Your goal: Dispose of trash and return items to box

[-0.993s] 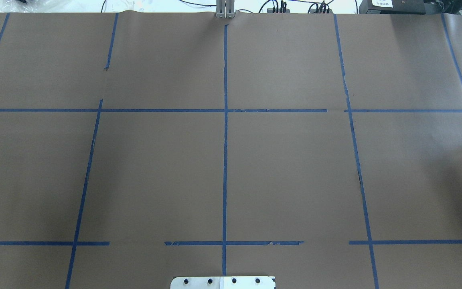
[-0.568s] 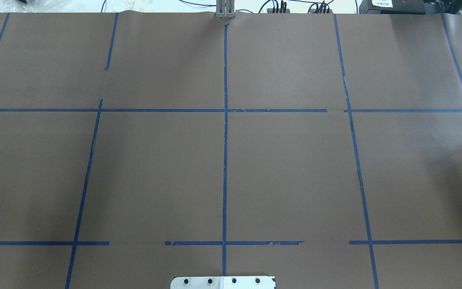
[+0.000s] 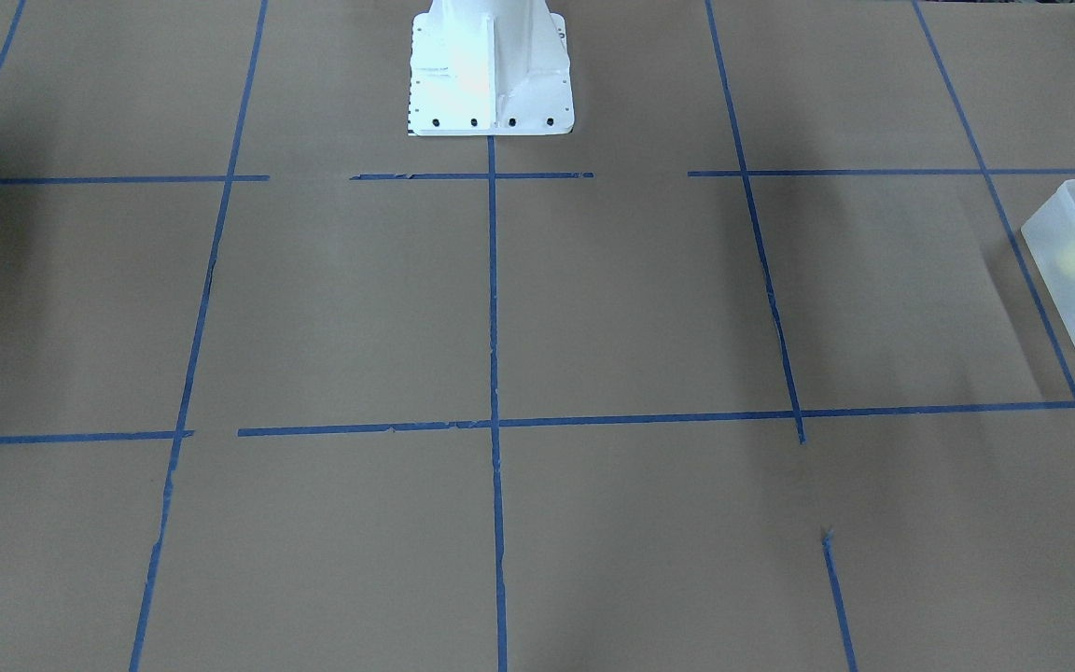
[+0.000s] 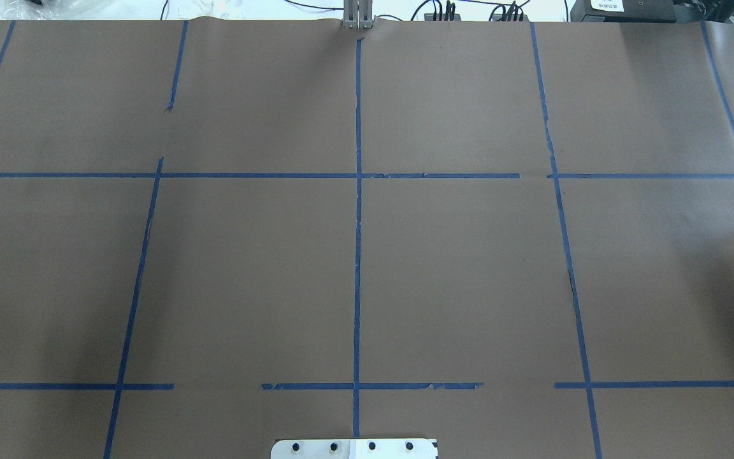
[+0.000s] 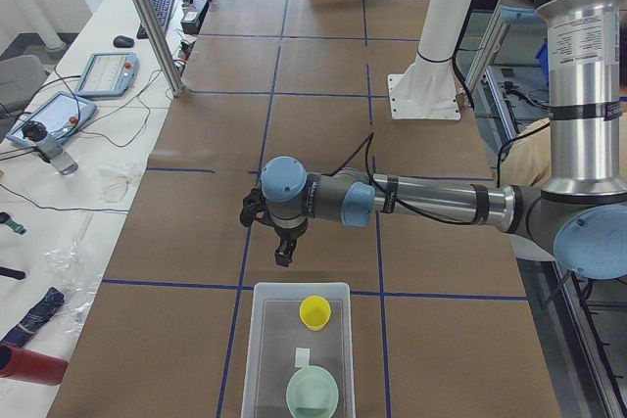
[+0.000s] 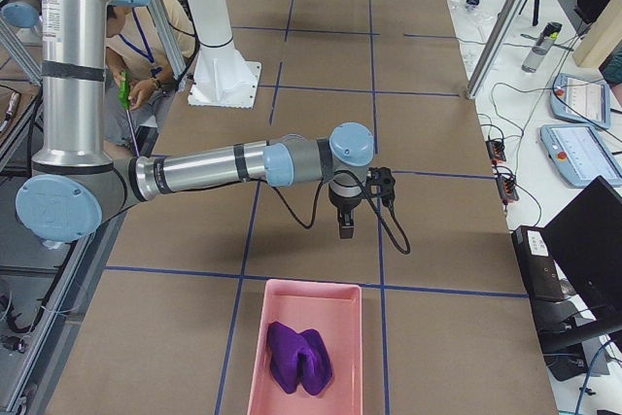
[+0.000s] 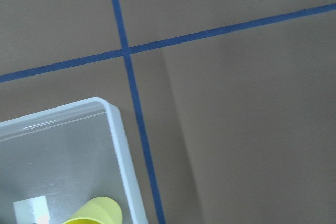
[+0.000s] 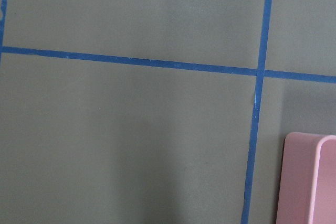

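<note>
**Box just beyond the left gripper, toward the table's left edge**

Find the left gripper (image 5: 283,256) hanging over bare table (image 4: 246,274) near the left end, pointed down, just short of the box (image 5: 263,340) and not touching it. Cannot tell from these views whether open or closed; seems to carry nothing. Find the box near the left edge, with its long axis along the table's length and a short wall toward the gripper. Inside already: the yellow cup (image 5: 314,312) at the end nearest the gripper, then a white label (image 5: 303,353), then a pale green bowl (image 5: 313,394) farther toward the edge. Cannot tell whether upright or tilted.

Find the right gripper (image 6: 346,230) near the opposite end, likewise pointed down, just short of a pink tray (image 6: 258,357) with a purple crumpled thing (image 6: 299,359) in it. State not to be told there either. Well apart from the box, so no candidate for work there.

Judged from cup in box and purple thing in tray: probably near the start of the task. For any further move at the box, favour the left arm: outward toward the left edge, over the short wall, then down.
</note>
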`<state>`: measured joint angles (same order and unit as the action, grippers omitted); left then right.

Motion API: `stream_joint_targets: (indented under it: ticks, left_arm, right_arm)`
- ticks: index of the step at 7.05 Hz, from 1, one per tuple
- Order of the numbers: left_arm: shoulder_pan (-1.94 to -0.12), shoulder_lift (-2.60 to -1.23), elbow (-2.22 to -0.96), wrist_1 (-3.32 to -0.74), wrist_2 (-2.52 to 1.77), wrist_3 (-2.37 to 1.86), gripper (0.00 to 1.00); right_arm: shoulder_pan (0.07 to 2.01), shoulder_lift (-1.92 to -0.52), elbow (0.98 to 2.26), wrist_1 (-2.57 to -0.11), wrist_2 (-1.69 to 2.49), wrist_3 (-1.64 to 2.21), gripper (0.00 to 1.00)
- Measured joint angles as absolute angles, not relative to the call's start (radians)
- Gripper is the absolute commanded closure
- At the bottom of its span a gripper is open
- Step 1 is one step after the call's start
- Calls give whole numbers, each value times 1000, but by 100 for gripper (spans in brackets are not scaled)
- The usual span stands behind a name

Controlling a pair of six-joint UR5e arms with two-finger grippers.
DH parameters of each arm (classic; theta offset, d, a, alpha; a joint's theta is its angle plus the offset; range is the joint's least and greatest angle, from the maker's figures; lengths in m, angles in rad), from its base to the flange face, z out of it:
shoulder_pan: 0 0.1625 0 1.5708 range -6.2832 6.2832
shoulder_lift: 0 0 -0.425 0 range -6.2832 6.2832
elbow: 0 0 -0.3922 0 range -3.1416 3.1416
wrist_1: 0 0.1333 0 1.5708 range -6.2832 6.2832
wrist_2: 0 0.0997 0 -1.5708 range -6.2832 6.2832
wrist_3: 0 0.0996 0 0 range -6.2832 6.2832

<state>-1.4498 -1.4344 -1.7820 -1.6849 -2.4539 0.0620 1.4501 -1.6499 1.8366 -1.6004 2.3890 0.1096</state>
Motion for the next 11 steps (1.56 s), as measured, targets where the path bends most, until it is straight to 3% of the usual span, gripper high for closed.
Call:
stream_joint_targets:
  ticks: [4, 8, 11]
  left_arm:
    - [-1469, -1439, -1772, -1752, -2441, 62, 0]
    - [-1565, -1533, -1794, -1541, -2427, 110, 0]
    - [-1576, -1542, -1762, -1522, -2428, 232, 0]
  right_arm:
    - [1446, -1625, 1785, -1603, 2396, 101, 0]
    - [1428, -1589, 1769, -1615, 2405, 95, 0]
    - [1429, -1594, 1772, -1616, 2398, 56, 0]
